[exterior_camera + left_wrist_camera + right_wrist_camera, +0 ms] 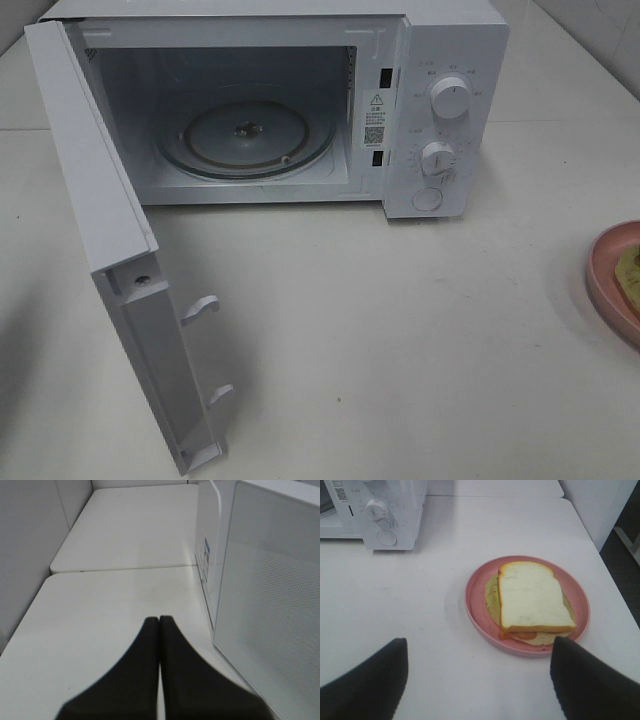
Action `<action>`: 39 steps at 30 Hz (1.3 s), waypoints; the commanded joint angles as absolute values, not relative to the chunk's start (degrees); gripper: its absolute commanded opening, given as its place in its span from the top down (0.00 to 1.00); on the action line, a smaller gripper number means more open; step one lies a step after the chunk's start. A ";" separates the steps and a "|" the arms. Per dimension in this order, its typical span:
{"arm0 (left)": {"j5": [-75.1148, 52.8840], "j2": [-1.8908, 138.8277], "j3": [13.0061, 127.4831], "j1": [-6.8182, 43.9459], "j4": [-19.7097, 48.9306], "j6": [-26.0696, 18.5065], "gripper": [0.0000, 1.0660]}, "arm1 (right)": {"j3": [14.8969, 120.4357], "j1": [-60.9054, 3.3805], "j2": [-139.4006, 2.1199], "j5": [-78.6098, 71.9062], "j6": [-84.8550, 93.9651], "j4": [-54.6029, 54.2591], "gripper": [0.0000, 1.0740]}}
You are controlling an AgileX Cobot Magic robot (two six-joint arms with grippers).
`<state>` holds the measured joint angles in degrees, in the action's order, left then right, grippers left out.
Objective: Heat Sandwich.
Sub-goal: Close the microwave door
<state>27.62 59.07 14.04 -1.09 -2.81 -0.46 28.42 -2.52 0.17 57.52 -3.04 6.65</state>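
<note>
Sandwich (534,599): one, on one pink plate (476,607), one microwave (300,100).

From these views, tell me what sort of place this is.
Likely a kitchen-style test setup: a white microwave stands door-open on a plain white table, with a sandwich on a pink plate nearby. Bare white walls suggest a lab mock-up rather than a home.

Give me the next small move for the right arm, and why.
Probably lower the open right gripper toward the round pink plate holding the white-bread sandwich and grasp the near rim. The white microwave already stands open, its glass turntable bare; the left gripper is shut and idle.
</note>
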 commanded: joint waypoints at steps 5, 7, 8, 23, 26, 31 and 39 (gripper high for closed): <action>39.30 69.73 14.84 -0.86 -12.15 7.05 1.00 | 28.30 -2.12 1.83 57.01 -2.64 6.88 0.30; 41.08 72.08 15.81 -0.69 -15.07 8.71 1.00 | 28.30 -2.12 1.83 57.01 -2.64 6.88 0.30; 41.71 72.94 16.27 -0.40 -15.99 9.11 1.00 | 28.30 -2.12 1.83 57.01 -2.64 6.88 0.30; 48.36 87.72 22.75 11.69 -17.88 7.73 1.00 | 28.30 -2.12 1.83 57.01 -2.64 6.88 0.30; 48.41 88.87 23.38 13.06 -17.59 7.73 1.00 | 28.30 -2.12 1.83 57.01 -2.64 6.88 0.30; 48.87 91.44 25.10 16.73 -14.61 7.73 1.00 | 28.30 -2.12 1.83 57.01 -2.69 6.88 0.30; 48.53 94.77 29.05 22.86 -9.00 7.56 1.00 | 28.30 -2.12 1.83 57.01 -2.69 6.88 0.30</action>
